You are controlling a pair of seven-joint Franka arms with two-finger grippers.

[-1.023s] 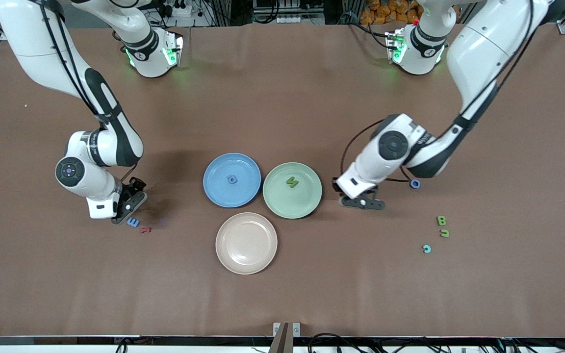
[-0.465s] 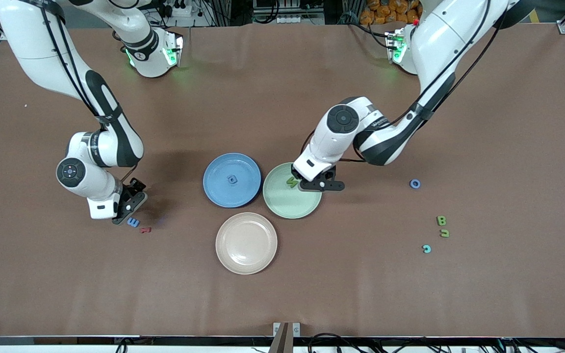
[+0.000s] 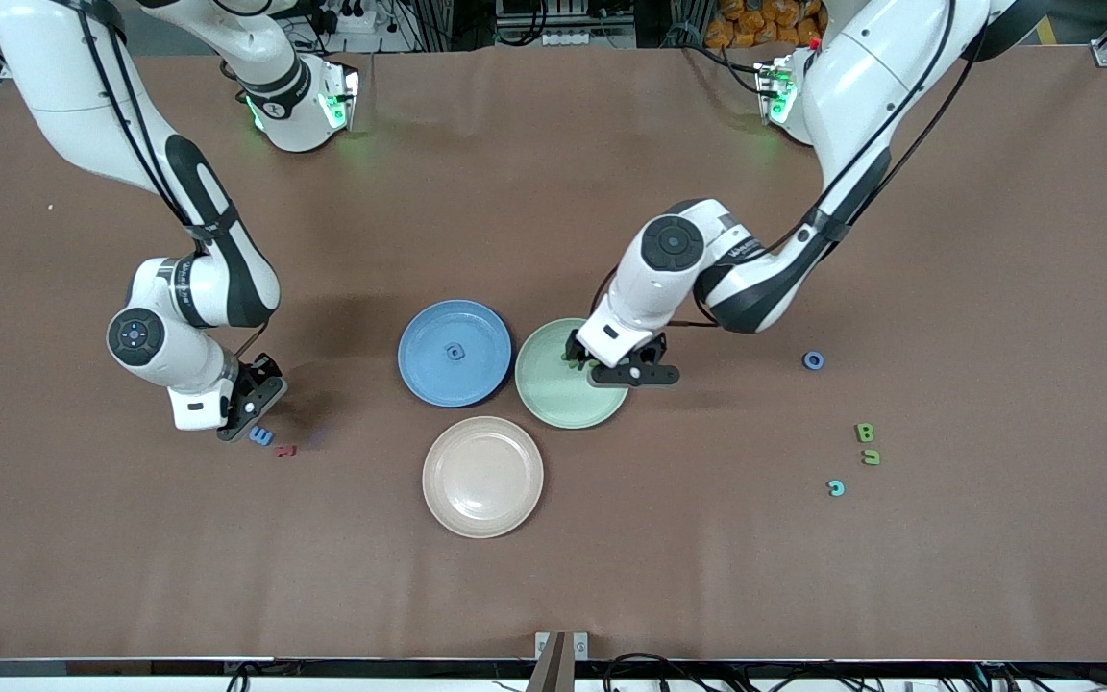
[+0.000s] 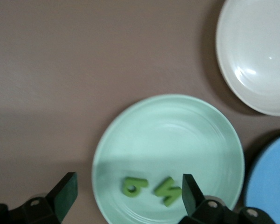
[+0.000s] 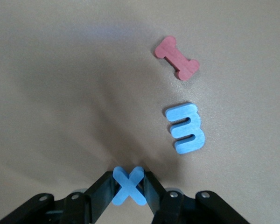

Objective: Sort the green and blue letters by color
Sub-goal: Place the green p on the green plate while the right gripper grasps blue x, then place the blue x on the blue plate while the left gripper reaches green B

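My left gripper [image 3: 578, 360] hangs open over the green plate [image 3: 553, 399]. In the left wrist view the gripper [image 4: 127, 196] is over two olive green letters [image 4: 134, 186] [image 4: 168, 190] that lie side by side in the green plate [image 4: 168, 135]. My right gripper [image 3: 238, 420] is low over the table at the right arm's end, shut on a blue X [image 5: 129, 185]. A blue 3 [image 5: 185, 128] [image 3: 261, 435] lies just beside it. A small blue letter [image 3: 455, 352] lies in the blue plate [image 3: 419, 370].
A dark red letter [image 3: 285, 450] lies beside the blue 3. A beige plate [image 3: 482, 476] stands nearer the camera than the two coloured plates. At the left arm's end lie a blue ring [image 3: 813, 360], two green letters [image 3: 864, 432] [image 3: 871, 457] and a teal letter [image 3: 836, 488].
My left arm swung from beside the blue ring to over the green plate, where a second green letter now lies by the first. The right arm has hardly moved.
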